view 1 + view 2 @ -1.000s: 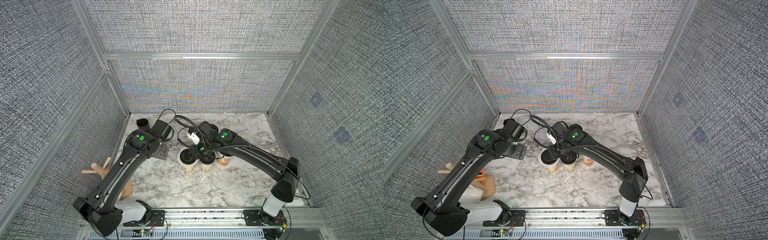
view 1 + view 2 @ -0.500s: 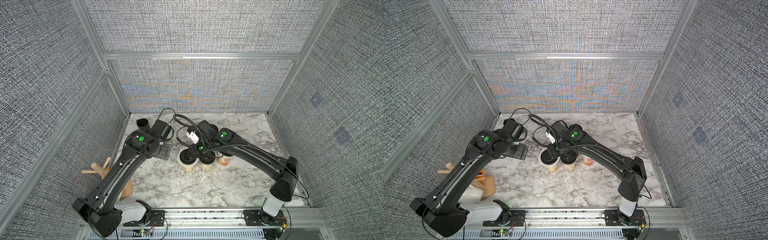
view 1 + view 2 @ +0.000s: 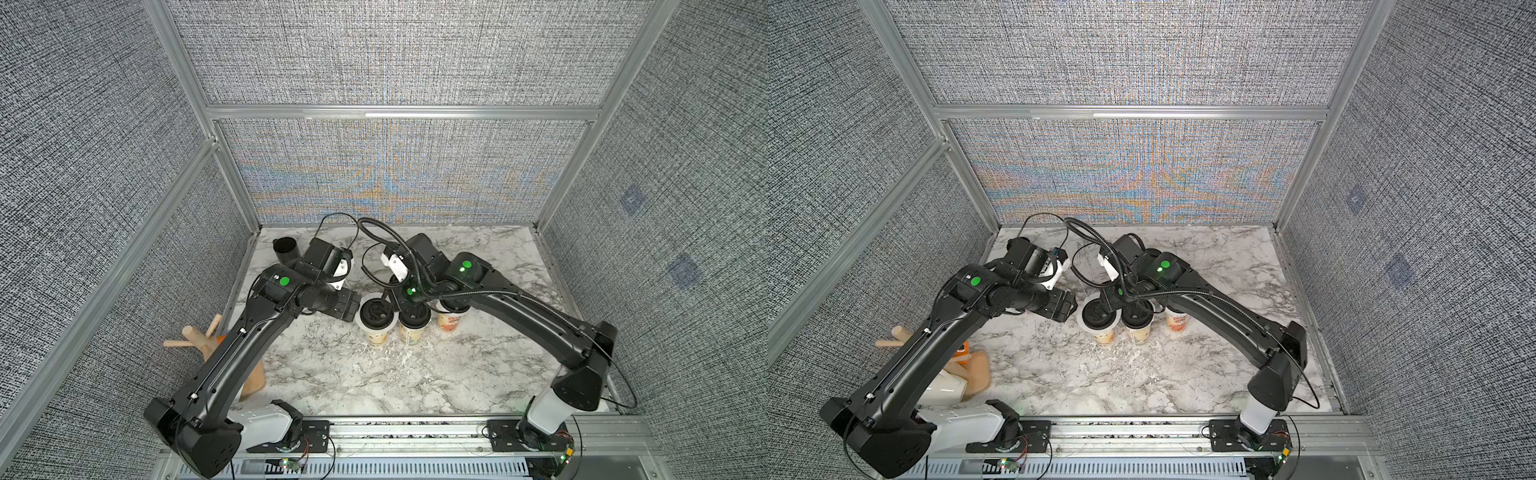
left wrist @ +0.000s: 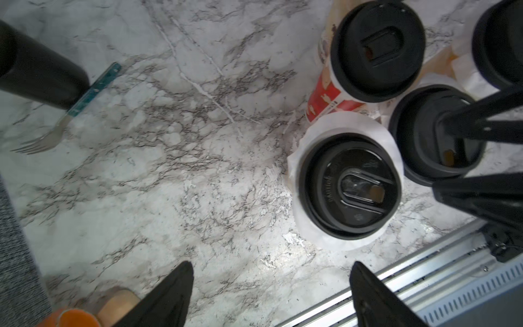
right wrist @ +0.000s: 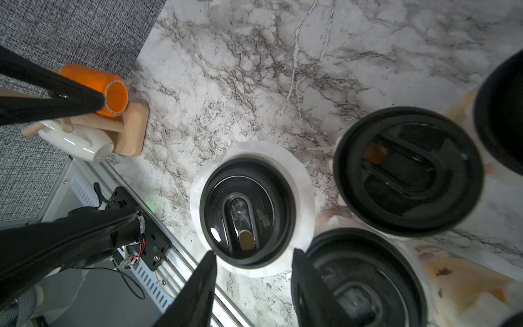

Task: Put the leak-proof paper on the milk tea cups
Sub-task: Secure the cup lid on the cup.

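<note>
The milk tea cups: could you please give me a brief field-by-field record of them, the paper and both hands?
milk tea cups: four visible in the left wrist view, upright, clustered
black lids: one on each visible cup
leak-proof paper: one white sheet sticks out around the rim under one front-row lid
left hand: open, empty, over bare marble beside the cups
right hand: open, empty, above the cups
</note>
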Robot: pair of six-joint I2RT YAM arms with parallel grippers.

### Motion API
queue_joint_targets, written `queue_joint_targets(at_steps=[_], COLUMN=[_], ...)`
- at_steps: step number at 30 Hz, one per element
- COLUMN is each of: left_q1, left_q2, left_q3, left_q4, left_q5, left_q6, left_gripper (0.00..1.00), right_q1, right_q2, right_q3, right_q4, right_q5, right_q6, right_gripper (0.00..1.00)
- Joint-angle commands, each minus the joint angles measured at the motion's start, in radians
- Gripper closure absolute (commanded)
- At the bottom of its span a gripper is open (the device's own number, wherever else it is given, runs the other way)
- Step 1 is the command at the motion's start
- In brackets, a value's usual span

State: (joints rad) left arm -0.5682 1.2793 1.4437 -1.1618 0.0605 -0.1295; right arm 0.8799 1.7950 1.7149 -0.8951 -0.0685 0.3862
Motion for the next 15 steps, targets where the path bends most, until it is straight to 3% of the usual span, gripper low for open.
queue_joint_targets(at_steps=[1, 7, 15], left_q1=[-0.013, -0.046, -0.064], left_q2=[0.035, 0.124, 0.203], left_q3=[0.011, 0.039, 0.061], left_q4=[0.052, 0.047, 0.042], left_q5=[0.101, 0.103, 0.033], left_q6=[0.054, 0.090, 0.092], left_gripper=[0.12, 0.12, 0.12], right_q1=[-0.022, -0.074, -0.089], right_q2=[-0.059, -0.182, -0.235], right_q3=[-0.055, -0.191, -0.267], right_q4=[0.006, 0.033, 0.062], right_q5=[0.044, 0.049, 0.041], right_q6=[0.024, 0.042, 0.047], right_gripper=[0.53, 0.53, 0.53])
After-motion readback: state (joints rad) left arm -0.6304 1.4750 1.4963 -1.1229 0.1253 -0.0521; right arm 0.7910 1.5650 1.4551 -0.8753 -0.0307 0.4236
